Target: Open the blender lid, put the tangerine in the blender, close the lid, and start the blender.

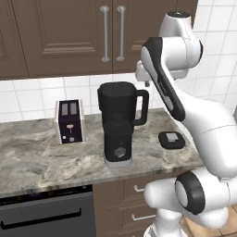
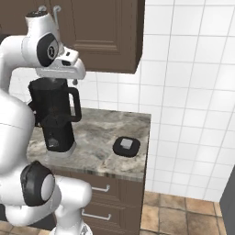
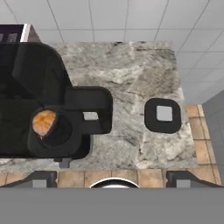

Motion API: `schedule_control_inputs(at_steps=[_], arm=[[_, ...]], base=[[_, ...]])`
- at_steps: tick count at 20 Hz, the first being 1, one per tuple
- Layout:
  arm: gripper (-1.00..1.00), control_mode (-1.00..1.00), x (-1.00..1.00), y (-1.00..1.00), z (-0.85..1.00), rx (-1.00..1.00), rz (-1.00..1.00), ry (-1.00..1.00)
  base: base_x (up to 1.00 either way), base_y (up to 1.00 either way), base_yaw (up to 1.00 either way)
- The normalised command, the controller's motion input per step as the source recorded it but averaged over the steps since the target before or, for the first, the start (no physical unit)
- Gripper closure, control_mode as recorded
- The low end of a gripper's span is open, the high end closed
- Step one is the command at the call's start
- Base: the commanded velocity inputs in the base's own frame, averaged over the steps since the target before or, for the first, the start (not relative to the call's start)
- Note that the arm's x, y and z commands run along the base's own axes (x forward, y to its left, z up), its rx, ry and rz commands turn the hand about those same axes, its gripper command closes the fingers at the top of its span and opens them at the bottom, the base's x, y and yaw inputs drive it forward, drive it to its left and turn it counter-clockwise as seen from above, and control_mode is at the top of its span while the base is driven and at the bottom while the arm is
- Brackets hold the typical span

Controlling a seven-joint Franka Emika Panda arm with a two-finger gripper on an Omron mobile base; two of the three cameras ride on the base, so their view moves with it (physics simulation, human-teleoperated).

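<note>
The black blender [image 1: 118, 120] stands uncovered on the stone counter [image 1: 41, 157]. From the hand view I look down into its dark jug [image 3: 26, 87], where the small orange tangerine [image 3: 43, 122] lies at the bottom. The blender lid [image 1: 172, 139], a flat black square with a grey cap, rests on the counter to the right of the blender [image 2: 55, 119]; it appears in the right base view as the lid [image 2: 126, 146] and in the hand view as the lid [image 3: 163, 114]. My gripper [image 3: 111, 179] hangs high over the jug's handle side, open, with nothing between its fingers.
A silver-and-dark toaster [image 1: 70, 121] stands left of the blender. Brown cabinets [image 1: 92, 32] hang above the counter. The counter ends in an open edge just right of the lid. Drawers and a dark oven front [image 1: 41, 213] sit below.
</note>
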Motion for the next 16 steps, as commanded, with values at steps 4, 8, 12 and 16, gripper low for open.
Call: schedule_control_inputs(at_steps=[4,8,12,16], arm=[[-1.0,-1.0,-0.11,-1.0,-0.59,0.02,-0.02,0.01],[-1.0,-1.0,0.0,-1.0,-0.93,0.0,-0.03,0.06],[-1.0,-1.0,0.0,-1.0,-1.0,0.0,-0.04,0.1],[-1.0,-1.0,0.0,-0.77,-0.98,0.0,-0.05,0.13]], base=[[0.0,0.0,0.0],[0.0,0.0,0.0],[0.0,0.0,0.0],[0.0,0.0,0.0]])
